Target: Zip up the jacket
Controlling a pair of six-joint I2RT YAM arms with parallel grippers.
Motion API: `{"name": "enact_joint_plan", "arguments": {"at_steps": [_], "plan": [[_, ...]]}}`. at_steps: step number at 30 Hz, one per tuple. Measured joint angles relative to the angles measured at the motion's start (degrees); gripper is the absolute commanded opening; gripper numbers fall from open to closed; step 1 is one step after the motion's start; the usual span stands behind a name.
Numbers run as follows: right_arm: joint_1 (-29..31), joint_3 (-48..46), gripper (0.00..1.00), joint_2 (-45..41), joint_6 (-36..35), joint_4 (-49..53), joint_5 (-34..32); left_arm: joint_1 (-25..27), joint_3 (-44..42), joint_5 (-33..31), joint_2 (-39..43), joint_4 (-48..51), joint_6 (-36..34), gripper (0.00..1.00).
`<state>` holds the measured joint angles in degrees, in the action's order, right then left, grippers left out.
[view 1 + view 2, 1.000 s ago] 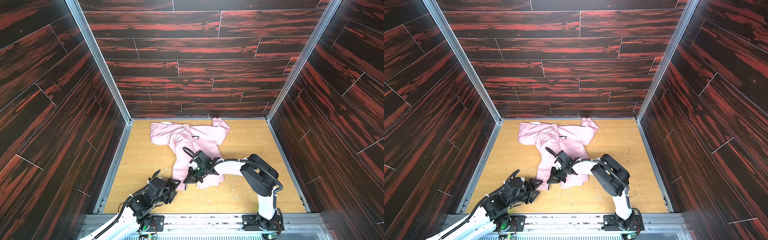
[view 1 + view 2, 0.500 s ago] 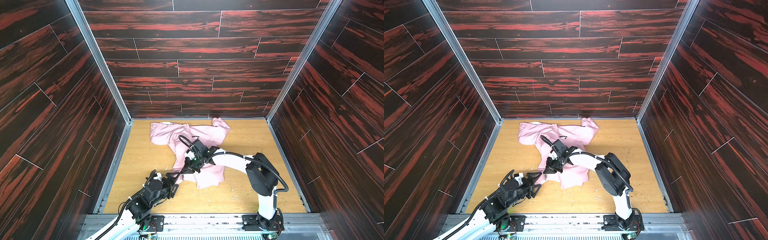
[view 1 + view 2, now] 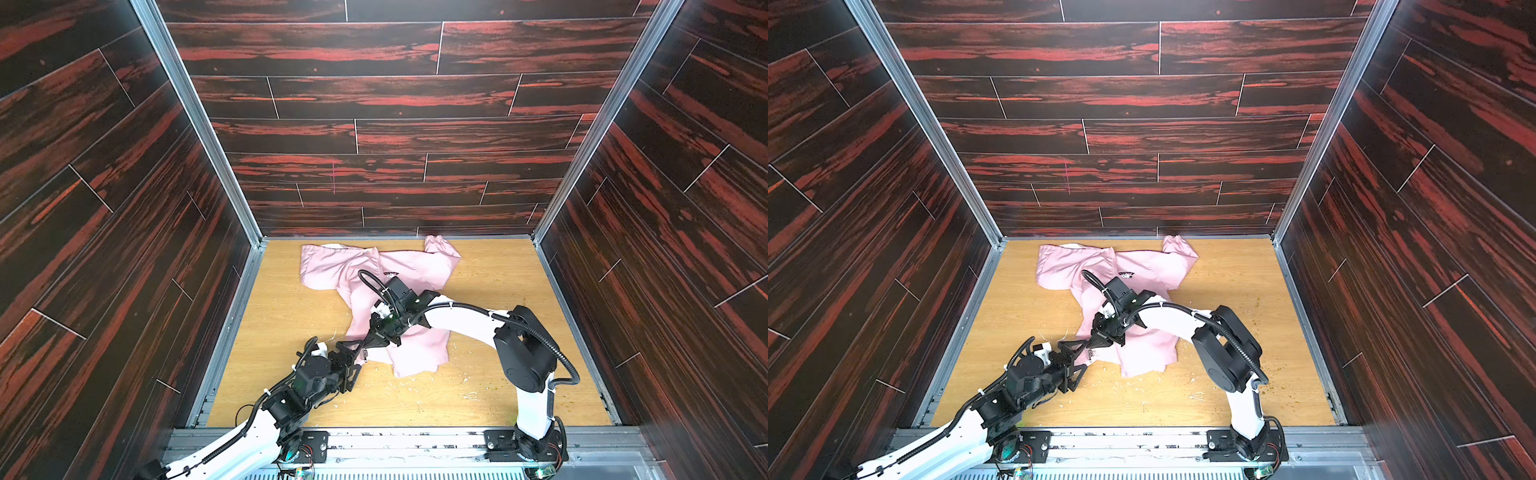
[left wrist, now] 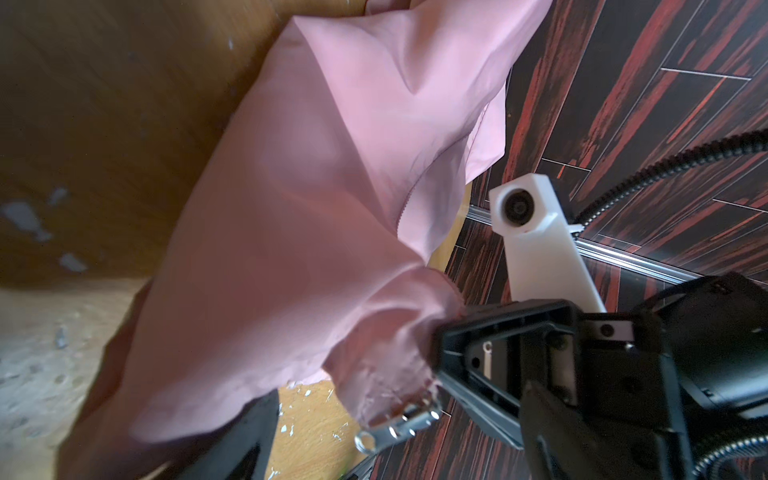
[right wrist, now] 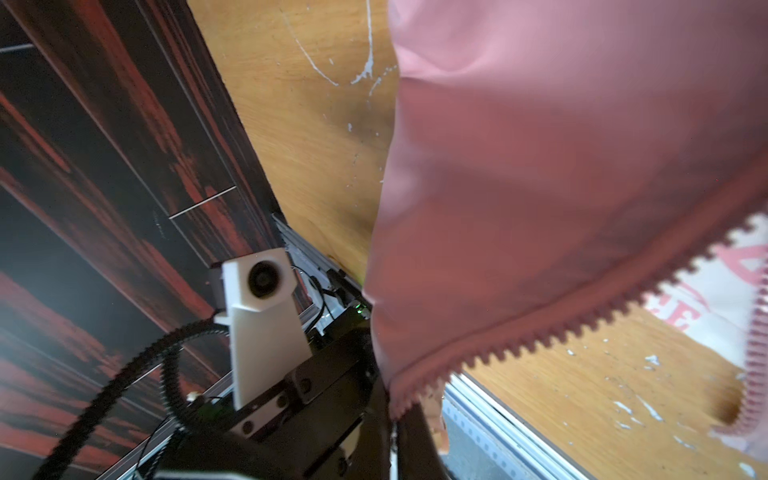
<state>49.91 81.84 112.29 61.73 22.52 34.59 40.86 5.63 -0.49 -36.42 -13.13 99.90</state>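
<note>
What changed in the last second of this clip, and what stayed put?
The left gripper opened wider, drew back a little, then came forward again to the lifted hem corner; it holds nothing. The right gripper, shut on the jacket at its zipper edge, moved toward the back wall, raising that edge and dragging the lower hem along. The jacket's upper part lies as before.

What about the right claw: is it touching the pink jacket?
Touching. The left wrist view shows the right claw shut on a bunched fold of the jacket, beside the metal zipper pull.
</note>
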Motion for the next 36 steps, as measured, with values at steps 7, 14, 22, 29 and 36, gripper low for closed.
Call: {"name": "enact_joint_plan", "arguments": {"at_steps": [7, 14, 22, 29, 36], "plan": [[-1.11, -0.11, 0.0, -1.33, 5.14, -3.58, 2.54, 0.09, 0.0, -1.99, -0.37, -2.91, 0.2, 0.96], [-1.68, -3.02, 0.0, -3.78, 10.78, -9.27, 4.96, 0.15, 0.22, -5.14, -1.66, -5.97, 0.5, 0.98], [-1.84, -5.9, 0.0, -4.74, 15.58, -14.95, 6.99, 0.74, 2.95, -7.37, -10.19, -12.59, 0.72, 0.98], [-2.58, -8.96, 0.0, -6.38, 18.47, -18.78, 8.55, 1.97, 5.73, -9.57, -15.8, -18.16, 0.52, 0.97], [-4.22, -11.17, 0.0, -10.21, 18.75, -19.56, 9.64, 2.25, 5.88, -12.04, -15.32, -19.04, 0.15, 0.87]]}}
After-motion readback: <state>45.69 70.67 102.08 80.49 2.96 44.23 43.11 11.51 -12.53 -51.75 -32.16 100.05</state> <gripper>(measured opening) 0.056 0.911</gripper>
